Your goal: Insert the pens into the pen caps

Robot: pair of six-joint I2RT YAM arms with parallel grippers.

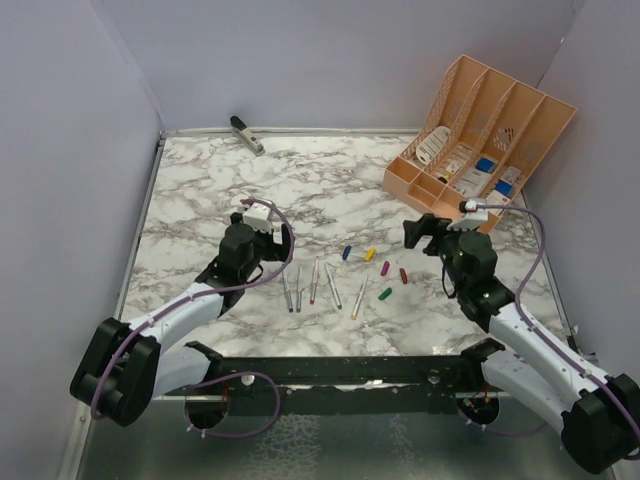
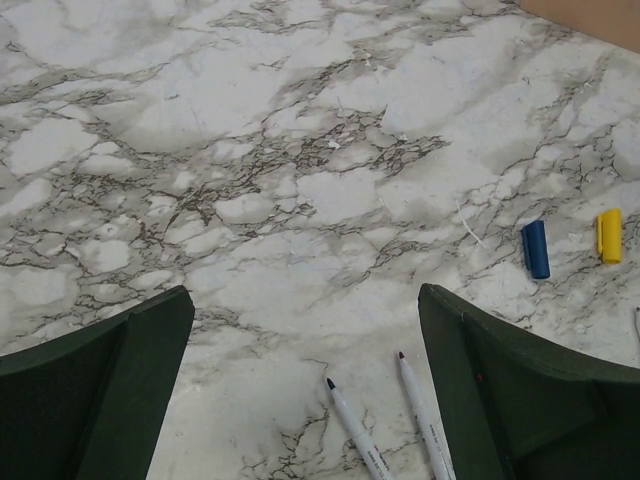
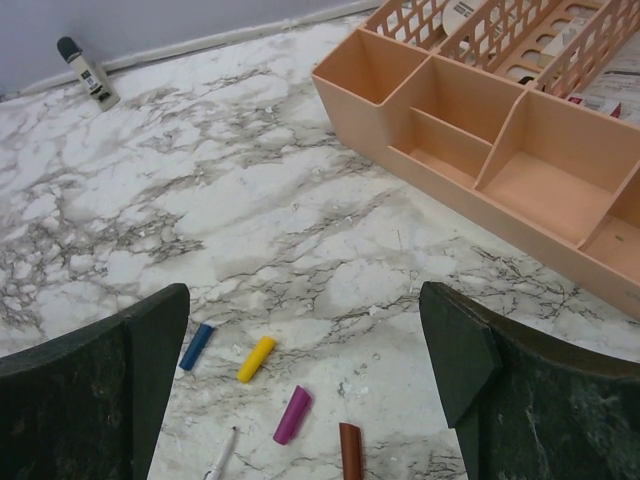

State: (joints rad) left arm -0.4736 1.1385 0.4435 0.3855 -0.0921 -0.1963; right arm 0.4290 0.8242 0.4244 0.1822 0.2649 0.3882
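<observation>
Left pincer (image 2: 305, 300) and right pincer (image 3: 305, 295) both spread wide and empty, flanking the work, likely poised to take a pen and a cap apiece. Uncapped pens (image 1: 315, 285) in a loose row near centre of marble table (image 1: 330, 180), pen caps (image 1: 375, 265) scattered just right. Open marble far and left; orange organizer (image 1: 408, 183) crowding far right.

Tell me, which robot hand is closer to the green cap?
Right. The right hand hangs a little farther up the table than the green cap and slightly to its right. The left hand is well off to the left, with the pens in between.
</observation>
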